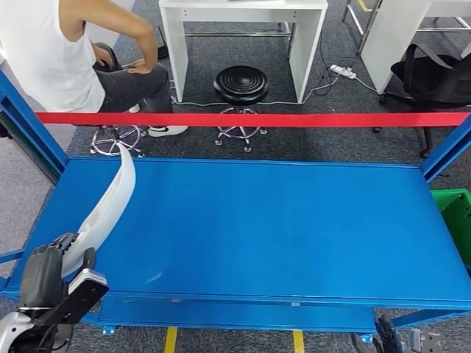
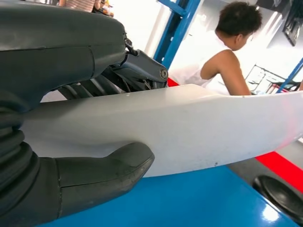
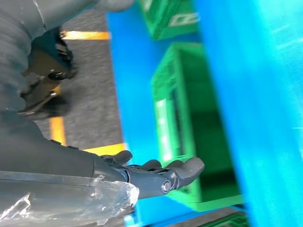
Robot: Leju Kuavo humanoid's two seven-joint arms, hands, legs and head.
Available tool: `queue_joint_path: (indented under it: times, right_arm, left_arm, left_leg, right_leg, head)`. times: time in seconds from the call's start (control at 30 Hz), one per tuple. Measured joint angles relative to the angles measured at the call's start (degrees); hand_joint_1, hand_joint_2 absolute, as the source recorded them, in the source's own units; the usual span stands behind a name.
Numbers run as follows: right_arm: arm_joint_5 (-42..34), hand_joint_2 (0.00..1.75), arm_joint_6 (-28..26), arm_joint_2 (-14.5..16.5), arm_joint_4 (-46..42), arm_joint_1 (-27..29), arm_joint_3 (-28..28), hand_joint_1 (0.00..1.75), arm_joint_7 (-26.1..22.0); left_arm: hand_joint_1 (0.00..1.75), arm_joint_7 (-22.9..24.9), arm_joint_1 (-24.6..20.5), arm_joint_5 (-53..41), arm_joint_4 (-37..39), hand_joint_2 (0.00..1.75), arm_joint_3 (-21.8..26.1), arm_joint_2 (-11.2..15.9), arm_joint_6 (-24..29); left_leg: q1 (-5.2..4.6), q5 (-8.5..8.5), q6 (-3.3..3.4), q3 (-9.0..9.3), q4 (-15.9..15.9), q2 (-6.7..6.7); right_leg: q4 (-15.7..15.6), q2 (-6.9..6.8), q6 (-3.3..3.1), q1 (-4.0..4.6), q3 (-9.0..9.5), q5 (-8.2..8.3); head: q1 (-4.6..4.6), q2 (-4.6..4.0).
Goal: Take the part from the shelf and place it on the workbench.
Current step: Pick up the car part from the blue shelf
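Note:
A long curved white part [image 1: 109, 205] reaches up over the left end of the blue shelf [image 1: 266, 228]. My left hand [image 1: 58, 276] grips its near end at the shelf's front left corner. In the left wrist view the thick thumb [image 2: 103, 172] presses under the white part [image 2: 185, 130] and the darker fingers [image 2: 143, 68] close over it, just above the blue surface. My right hand [image 3: 157, 172] hangs low beside the shelf with its fingers stretched out and nothing in them; its tips [image 1: 388, 337] show at the shelf's front right.
A red bar [image 1: 250, 119] crosses above the shelf's far edge. A person in a white top [image 1: 55, 51] sits behind it at the left. A black stool [image 1: 241, 84] and white table [image 1: 244, 29] stand beyond. Green crates [image 3: 185, 123] sit under the shelf at right [image 1: 458, 217].

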Motion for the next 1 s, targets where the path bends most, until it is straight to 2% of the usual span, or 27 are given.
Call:
queue_joint_path:
  times: [0.03, 0.07, 0.1, 0.13, 0.2, 0.23, 0.27, 0.3, 0.37, 0.4, 0.43, 0.47, 0.53, 0.57, 0.6, 0.63, 0.67, 0.73, 0.77, 0.8, 0.83, 0.9, 0.93, 0.97, 1.0]
  right_arm:
    - [-1.57, 1.75, 0.49, -0.19, -0.67, 0.10, 0.45, 0.00, -0.69]
    - [-3.35, 1.75, 0.91, -0.43, -1.37, 0.37, 1.07, 0.00, -1.39]
    - [-5.07, 1.75, 1.18, -0.63, -2.12, 0.85, 1.80, 0.00, -1.96]
    - [-6.31, 1.75, 1.22, -0.77, -2.96, 1.44, 2.62, 0.00, -2.21]
    - [-7.83, 1.75, 1.08, -0.92, -4.63, 2.70, 4.18, 0.00, -2.29]
    - [-8.32, 1.75, 1.06, -0.97, -5.46, 3.16, 4.92, 0.00, -2.38]
    - [-8.76, 1.75, 1.08, -1.03, -6.15, 3.53, 5.58, 0.00, -2.53]
    - [-9.14, 1.75, 1.09, -1.15, -6.81, 3.79, 6.27, 0.00, -2.76]
    - [-9.88, 1.75, 0.89, -1.71, -7.99, 4.43, 7.77, 0.00, -3.26]
    - [-10.18, 1.75, 0.45, -2.08, -8.48, 4.74, 8.65, 0.00, -3.50]
    - [-10.34, 1.75, -0.24, -2.47, -8.87, 5.03, 9.52, 0.00, -3.77]
    - [-10.44, 1.75, -1.13, -2.81, -9.09, 5.31, 10.39, 0.00, -4.14]
    - [-10.94, 1.75, -3.25, -3.38, -9.27, 5.95, 11.88, 0.00, -5.44]
    - [-11.28, 1.75, -4.30, -3.60, -9.27, 6.35, 12.45, 0.00, -5.99]
    - [-11.64, 1.75, -5.25, -3.79, -9.27, 6.76, 12.87, 0.00, -6.37]
    - [-11.82, 1.75, -6.05, -3.94, -9.27, 7.15, 13.16, 0.00, -6.49]
    - [-11.93, 1.75, -6.70, -4.05, -9.27, 7.50, 13.34, 0.00, -6.54]
    - [-12.05, 1.75, -7.44, -4.15, -9.38, 8.04, 13.45, 0.00, -6.60]
    - [-12.04, 1.75, -7.60, -4.14, -9.50, 8.23, 13.41, 0.00, -6.58]
    - [-12.03, 1.75, -7.62, -4.14, -9.64, 8.39, 13.36, 0.00, -6.55]
    - [-12.02, 1.75, -7.59, -4.13, -9.77, 8.58, 13.30, 0.00, -6.50]
    - [-12.01, 1.75, -7.56, -4.13, -9.91, 9.07, 13.10, 0.00, -6.44]
    - [-12.01, 1.75, -7.56, -4.13, -9.95, 9.33, 12.95, 0.00, -6.42]
    - [-12.01, 1.75, -7.56, -4.13, -9.97, 9.53, 12.80, 0.00, -6.42]
    - [-12.00, 1.75, -7.55, -4.13, -9.98, 9.65, 12.69, 0.00, -6.41]
  left_arm:
    - [1.75, -0.80, 0.00, 0.11, -0.03, 1.75, 0.00, -0.24, 0.16]
    - [1.75, -1.74, -0.06, 0.24, -0.03, 1.75, 0.00, -0.53, 0.25]
    - [1.75, -2.71, -0.21, 0.35, -0.03, 1.75, -0.01, -0.84, 0.23]
    - [1.75, -3.51, -0.44, 0.44, -0.03, 1.75, -0.01, -1.22, 0.11]
    - [1.75, -4.50, -0.89, 0.52, -0.04, 1.75, -0.01, -1.90, -0.15]
    - [1.75, -4.82, -1.11, 0.54, -0.04, 1.75, 0.00, -2.18, -0.23]
    - [1.75, -5.17, -1.34, 0.60, -0.04, 1.75, -0.01, -2.37, -0.28]
    - [1.75, -5.65, -1.64, 0.77, -0.03, 1.75, -0.03, -2.53, -0.33]
    - [1.75, -7.03, -2.43, 1.51, 0.09, 1.75, -0.15, -2.89, -0.45]
    - [1.75, -7.89, -2.89, 2.10, 0.24, 1.75, -0.24, -3.11, -0.47]
    - [1.75, -8.76, -3.37, 2.75, 0.50, 1.75, -0.34, -3.34, -0.43]
    - [1.75, -9.72, -3.89, 3.54, 0.88, 1.75, -0.47, -3.58, -0.27]
    - [1.75, -12.02, -4.91, 5.59, 2.06, 1.75, -0.73, -4.13, 0.55]
    - [1.75, -13.37, -5.37, 6.80, 2.83, 1.75, -0.89, -4.44, 1.21]
    - [1.75, -14.69, -5.78, 7.89, 3.60, 1.75, -1.10, -4.74, 1.91]
    - [1.75, -15.85, -6.17, 8.75, 4.27, 1.75, -1.34, -5.02, 2.54]
    - [1.75, -16.78, -6.59, 9.36, 4.84, 1.75, -1.65, -5.29, 3.07]
    - [1.75, -18.06, -7.41, 10.31, 5.63, 1.75, -2.28, -5.74, 3.77]
    - [1.75, -18.52, -7.74, 10.76, 5.97, 1.75, -2.61, -5.92, 4.03]
    - [1.75, -18.86, -7.98, 11.16, 6.29, 1.75, -2.89, -6.08, 4.24]
    - [1.75, -19.08, -8.15, 11.40, 6.60, 1.75, -3.11, -6.21, 4.37]
    - [1.75, -19.29, -8.47, 11.62, 7.19, 1.75, -3.45, -6.54, 4.55]
    - [1.75, -19.34, -8.63, 11.68, 7.45, 1.75, -3.59, -6.72, 4.58]
    - [1.75, -19.38, -8.77, 11.72, 7.69, 1.75, -3.74, -6.88, 4.62]
    - [1.75, -19.41, -8.89, 11.75, 7.92, 1.75, -3.84, -6.98, 4.66]
  left_leg:
    - [0.07, 0.00, 0.00, -0.02, 0.01, 0.01]
    - [0.11, -0.01, -0.01, -0.05, 0.03, -0.02]
    - [0.16, -0.02, -0.05, -0.08, 0.05, -0.06]
    - [0.24, -0.04, -0.17, -0.09, 0.10, -0.10]
    - [0.43, -0.10, -0.79, -0.12, 0.30, -0.14]
    - [0.46, -0.10, -1.24, -0.20, 0.40, -0.09]
    - [0.40, -0.04, -1.69, -0.26, 0.56, -0.02]
    - [0.32, 0.12, -2.09, -0.38, 0.66, 0.04]
    - [0.32, 0.51, -2.72, -0.70, 0.80, 0.08]
    - [0.41, 0.07, -3.01, -1.07, 1.14, 0.08]
    - [0.49, -1.21, -3.27, -1.69, 2.27, 0.06]
    - [0.55, -3.33, -3.50, -2.62, 4.49, 0.06]
    - [0.56, -8.42, -3.71, -5.00, 11.62, 0.04]
    - [0.56, -9.93, -3.72, -5.76, 14.82, 0.04]
    - [0.55, -10.29, -3.63, -5.79, 16.57, 0.04]
    - [0.53, -9.55, -3.45, -4.87, 16.34, 0.03]
    - [0.51, -8.14, -3.18, -2.96, 14.14, -0.08]
    - [0.49, -6.15, -2.42, 2.62, 6.37, -1.63]
    - [0.45, -5.93, -2.17, 4.84, 3.04, -2.51]
    - [0.37, -6.08, -2.01, 6.18, 0.82, -3.17]
    - [0.24, -6.20, -1.92, 6.57, -0.14, -3.24]
    - [0.23, -5.42, -1.54, 6.05, -0.48, -2.08]
    - [0.32, -4.87, -1.25, 5.68, -0.61, -1.47]
    - [0.46, -4.29, -0.92, 5.18, -0.75, -0.80]
    - [0.50, -3.77, -0.71, 4.61, -0.75, -0.17]
  right_leg:
    - [3.76, 0.00, 0.18, -0.14, -1.94, -1.71]
    - [6.45, -0.02, 0.35, -0.27, -3.42, -2.42]
    - [7.32, -0.03, 0.49, -0.41, -4.09, -1.92]
    - [5.85, -0.05, 0.64, -0.56, -3.65, -0.21]
    - [-1.49, -0.08, 1.05, -0.88, -0.57, 4.17]
    - [-4.56, 0.15, 0.99, -0.92, 0.87, 5.99]
    - [-6.48, 0.39, 0.79, -0.92, 1.71, 6.90]
    - [-6.95, 0.66, 0.38, -0.85, 1.83, 7.20]
    - [-6.85, 0.85, -0.67, -0.79, 1.12, 7.68]
    - [-6.81, 0.77, -1.22, -0.79, 0.68, 7.95]
    - [-6.85, 0.64, -1.75, -0.81, 0.20, 8.32]
    - [-6.91, 0.48, -2.20, -0.83, -0.34, 8.77]
    - [-6.89, 0.22, -2.68, -0.69, -1.46, 9.69]
    - [-6.87, 0.11, -2.72, -0.59, -2.10, 10.17]
    - [-6.85, 0.04, -2.71, -0.49, -2.73, 10.63]
    - [-6.84, 0.04, -2.64, -0.39, -3.32, 11.10]
    - [-6.84, 0.24, -2.49, -0.32, -3.87, 11.57]
    - [-6.80, 0.81, -2.01, -0.23, -4.78, 12.53]
    - [-6.84, 1.16, -1.73, -0.20, -5.10, 13.07]
    - [-6.95, 1.47, -1.43, -0.22, -5.33, 13.65]
    - [-7.19, 1.86, -1.08, -0.23, -5.49, 14.29]
    - [-7.67, 2.66, -0.37, -0.39, -5.77, 15.20]
    - [-7.21, 2.56, -0.05, -0.38, -6.21, 14.47]
    - [-5.55, 2.14, 0.25, -0.37, -6.91, 12.52]
    - [-2.68, 1.44, 0.48, -0.38, -7.82, 9.71]
  head:
    - [0.03, -0.01]
    - [0.04, -0.01]
    - [0.04, -0.01]
    - [0.05, -0.01]
    - [0.06, -0.02]
    - [0.02, -0.01]
    - [-0.02, -0.01]
    - [-0.09, -0.01]
    - [-0.19, -0.01]
    - [-0.24, 0.00]
    - [-0.27, -0.01]
    - [-0.33, -0.01]
    - [-0.43, -0.01]
    - [-0.45, -0.01]
    - [-0.44, -0.01]
    - [-0.44, -0.01]
    - [-0.43, -0.01]
    - [-0.41, -0.01]
    - [-0.39, -0.01]
    - [-0.42, -0.01]
    - [-0.45, 0.00]
    - [-0.50, 0.00]
    - [-0.38, 0.00]
    - [-0.24, 0.00]
    - [-0.08, -0.01]
